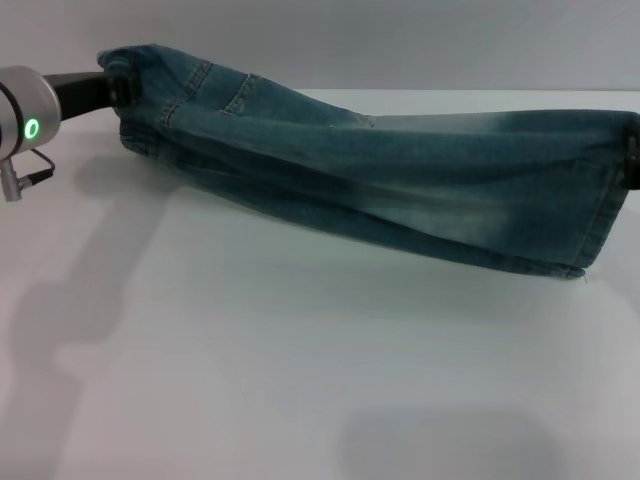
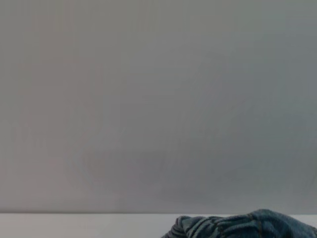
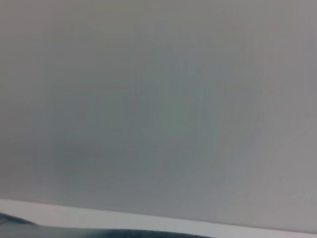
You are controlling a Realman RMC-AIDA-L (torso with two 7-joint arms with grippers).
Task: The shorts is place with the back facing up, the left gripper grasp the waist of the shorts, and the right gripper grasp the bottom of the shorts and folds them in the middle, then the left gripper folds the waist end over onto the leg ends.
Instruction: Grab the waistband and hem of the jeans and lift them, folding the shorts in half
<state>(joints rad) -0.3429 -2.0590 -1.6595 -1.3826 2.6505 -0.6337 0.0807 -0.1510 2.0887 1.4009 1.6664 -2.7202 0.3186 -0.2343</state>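
The shorts (image 1: 400, 185) hang stretched above the white tabletop (image 1: 250, 380), waist (image 1: 135, 75) clenched in my left gripper (image 1: 118, 88) and hem (image 1: 608, 215) in my right gripper (image 1: 632, 150) (barely visible), so I should keep both ends level and taut while laying the fold down.

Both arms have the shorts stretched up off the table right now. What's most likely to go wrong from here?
The left gripper holds only a bunched bit of the waist, so the heavy denim may slip free. The shorts sag in the middle, with the lower edge hanging unevenly; lowered like this, the fold may land crooked. The right gripper sits at the edge of the head view, so its hold on the bottom of the shorts is hard to check.
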